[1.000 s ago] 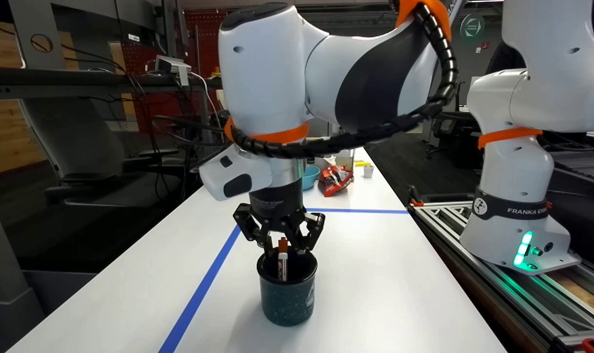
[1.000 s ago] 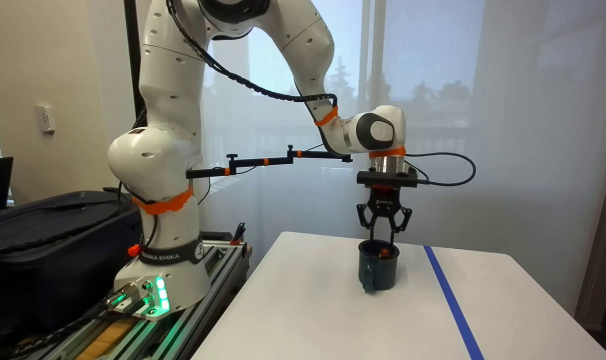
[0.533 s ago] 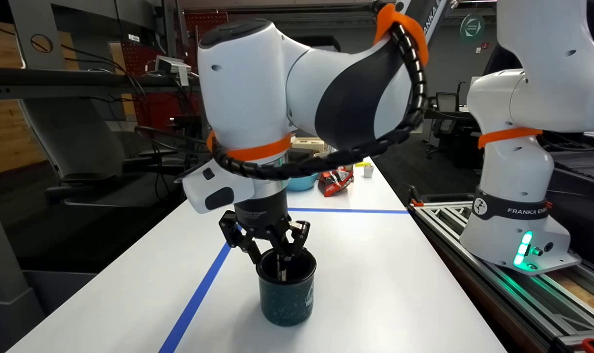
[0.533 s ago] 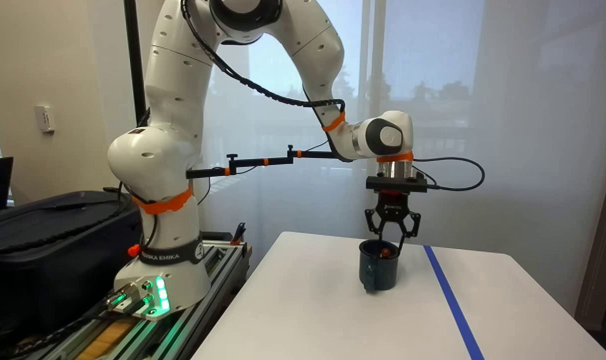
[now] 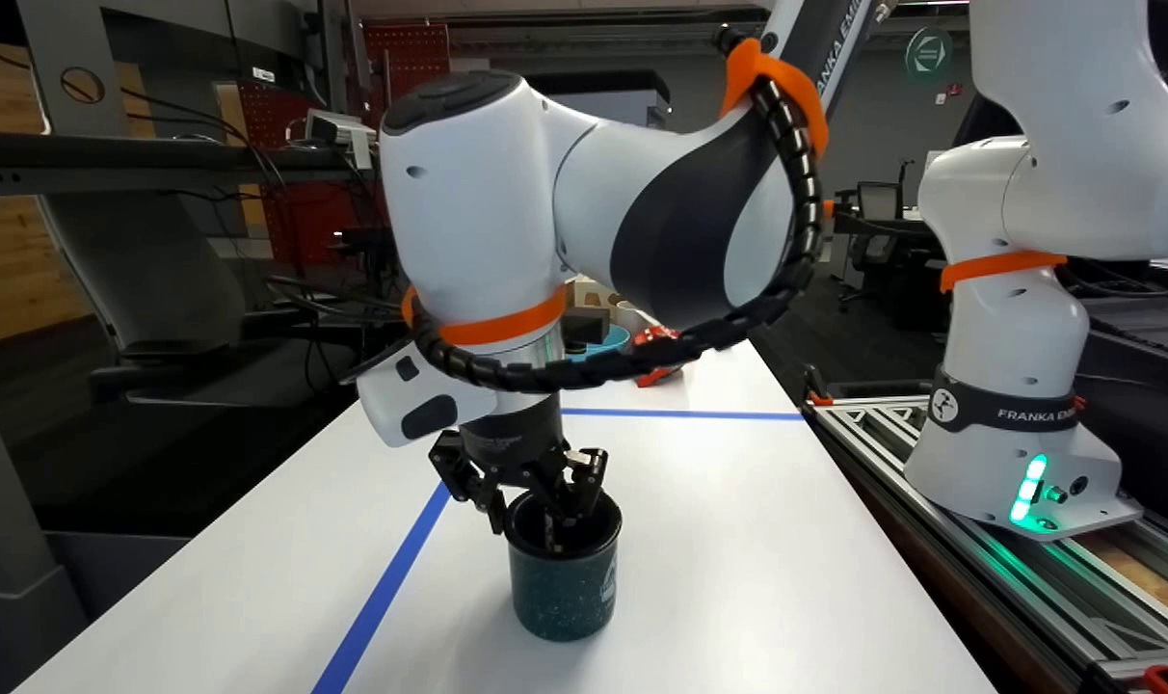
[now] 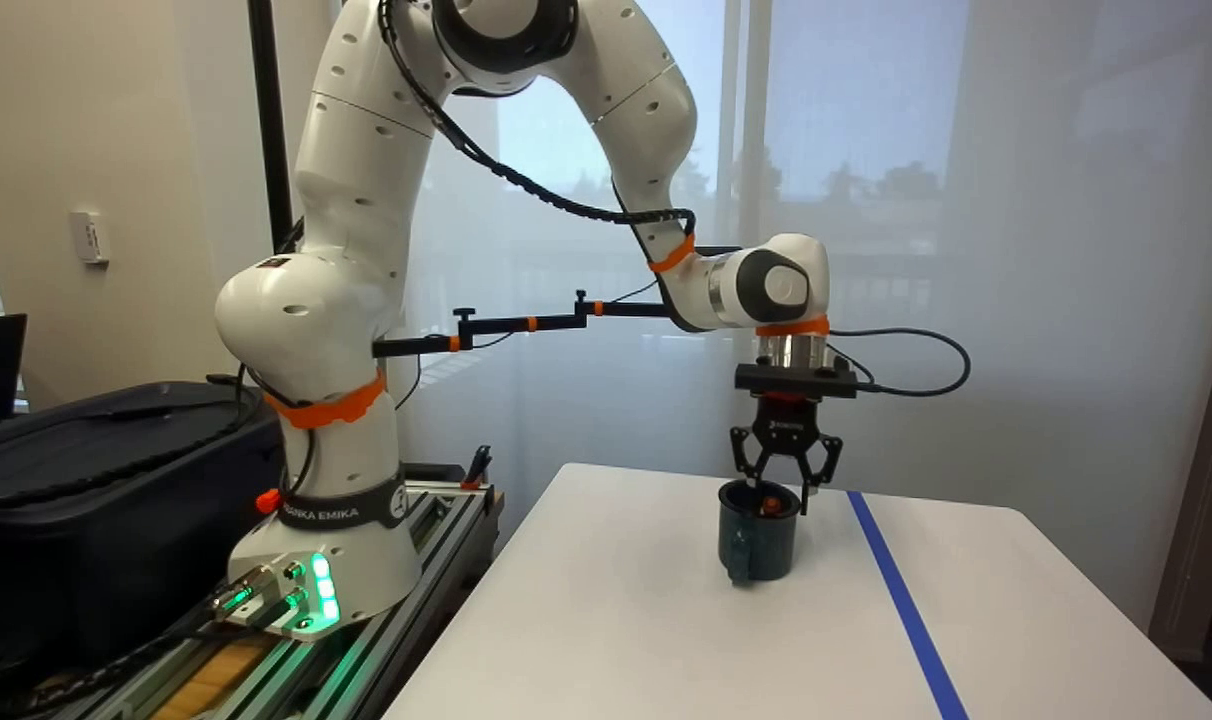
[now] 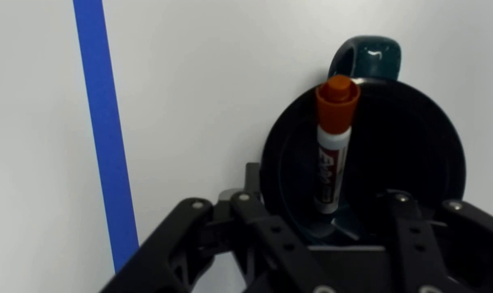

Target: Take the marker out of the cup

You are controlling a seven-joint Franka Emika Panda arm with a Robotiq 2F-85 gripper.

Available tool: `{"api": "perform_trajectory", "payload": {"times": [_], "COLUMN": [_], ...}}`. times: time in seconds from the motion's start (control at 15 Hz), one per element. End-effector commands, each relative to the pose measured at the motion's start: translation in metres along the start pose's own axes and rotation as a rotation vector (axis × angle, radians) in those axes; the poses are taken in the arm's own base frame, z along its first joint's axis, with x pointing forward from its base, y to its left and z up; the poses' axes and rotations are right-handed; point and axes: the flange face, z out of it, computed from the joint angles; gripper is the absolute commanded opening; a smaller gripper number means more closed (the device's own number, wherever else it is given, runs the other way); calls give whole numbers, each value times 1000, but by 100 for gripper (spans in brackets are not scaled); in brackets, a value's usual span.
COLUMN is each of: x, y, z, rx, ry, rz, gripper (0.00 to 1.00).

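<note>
Expo marker [image 7: 334,140] is in the teal mug [image 5: 562,598], tilted: red-orange cap end up, nr the handle [image 7: 376,61], white butt end down inside; in wrist view, long axis runs approx. top to bottom. "EXPO" reads lengthwise on its label. Gripper [image 6: 781,498] fingers well apart, 1 outside the mug, 1 over its mouth, w/ nothing held. Logo [image 5: 609,581] on mug too small to read; arm's base band [image 5: 1003,410] shows "FRANKA EM".
</note>
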Motion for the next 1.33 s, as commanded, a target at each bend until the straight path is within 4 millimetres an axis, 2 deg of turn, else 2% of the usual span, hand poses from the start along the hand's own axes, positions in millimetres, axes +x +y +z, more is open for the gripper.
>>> {"api": "perform_trajectory", "payload": {"times": [0.0, 0.2, 0.33, 0.4, 0.53, 0.93, 1.27], "x": [3, 2, 0, 0, -3, -16, -32], "y": [2, 9, 12, 13, 11, -5, -21], "z": [-6, -15, -25, -30, -39, -59, -63], "rx": [-30, -46, -60, -63, -73, -94, -91], "ry": [-5, 6, 19, 23, 28, 28, 7], "rz": [4, 20, 32, 35, 43, 65, 93], "gripper": [63, 67, 65, 60, 61, 68, 65]}}
